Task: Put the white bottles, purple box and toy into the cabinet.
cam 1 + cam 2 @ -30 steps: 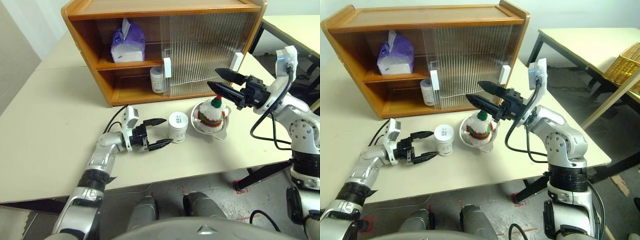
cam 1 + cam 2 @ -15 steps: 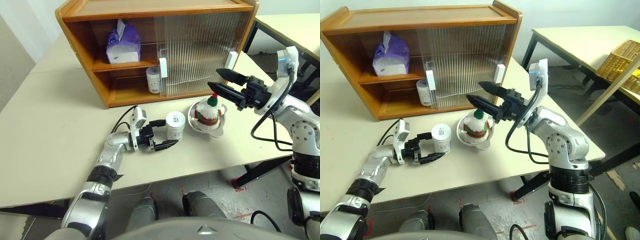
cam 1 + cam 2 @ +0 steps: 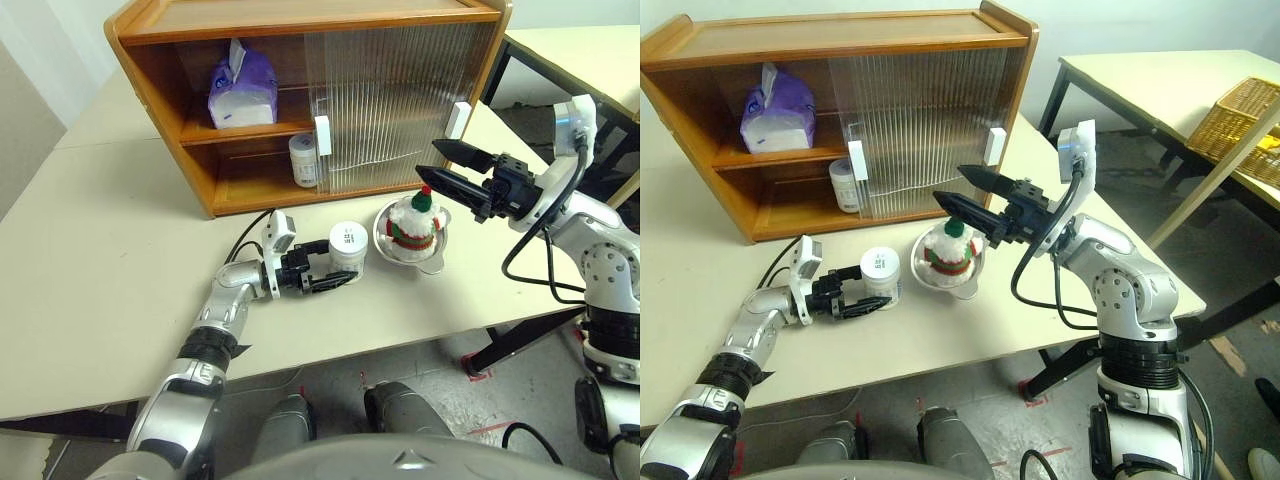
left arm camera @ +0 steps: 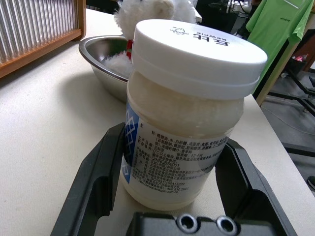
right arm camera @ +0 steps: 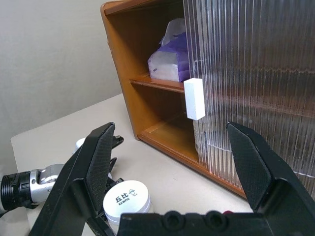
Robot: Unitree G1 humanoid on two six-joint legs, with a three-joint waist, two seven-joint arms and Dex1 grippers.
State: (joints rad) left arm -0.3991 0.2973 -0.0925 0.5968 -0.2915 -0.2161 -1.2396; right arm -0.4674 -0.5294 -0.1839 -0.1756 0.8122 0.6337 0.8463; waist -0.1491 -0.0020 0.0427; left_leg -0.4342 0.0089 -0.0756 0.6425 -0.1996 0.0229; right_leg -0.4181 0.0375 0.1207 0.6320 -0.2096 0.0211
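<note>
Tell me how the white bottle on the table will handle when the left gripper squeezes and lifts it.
The white bottle looks like rigid plastic, so it should hold its shape. Its smooth, round sides may slip between the left gripper fingers. Squat and apparently full, it probably resists tipping.

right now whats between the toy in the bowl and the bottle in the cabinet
In the left eye view, bare table, the cabinet floor's front edge and the sliding door's corner lie between the toy and the shelved white bottle.
</note>
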